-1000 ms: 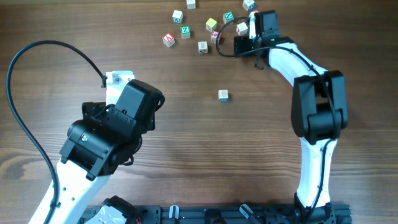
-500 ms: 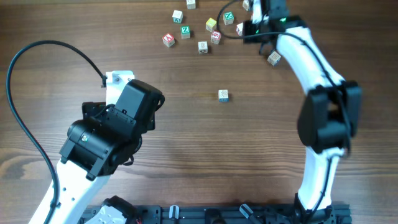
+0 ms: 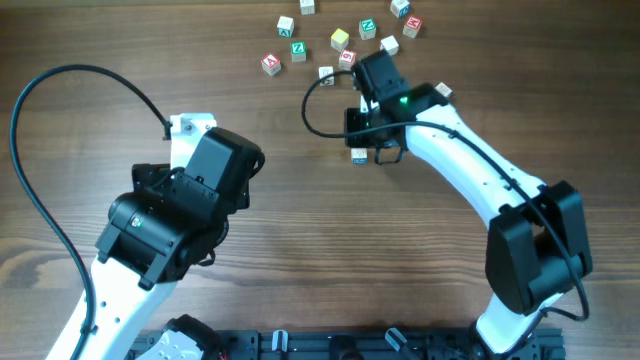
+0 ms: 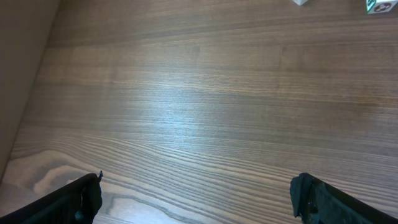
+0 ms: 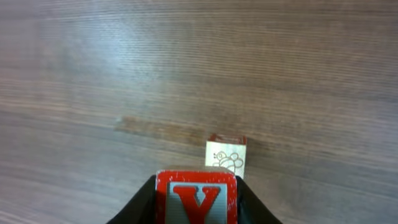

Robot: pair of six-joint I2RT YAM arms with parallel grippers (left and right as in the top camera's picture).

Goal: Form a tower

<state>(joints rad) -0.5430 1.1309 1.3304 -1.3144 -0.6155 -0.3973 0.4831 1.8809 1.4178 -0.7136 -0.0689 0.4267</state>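
A red-edged block (image 5: 196,194) bearing a red letter Y is being gripped between the narrowed jaws of the right tool (image 5: 196,210), the dark fingers (image 5: 142,200) being pressed against its two sides. The tower (image 5: 226,158) is standing on the table (image 5: 93,74) just beyond the held block and slightly to its right, apart from it, with a pale pictured face being shown to the wrist camera. From overhead, the tower (image 3: 358,155) is being seen just beside the tool, near the table's middle; its height cannot be told. The left tool (image 4: 199,198) is being held wide open over bare wood, well apart from the tower. Loose blocks (image 3: 297,47) are lying scattered along the far edge.
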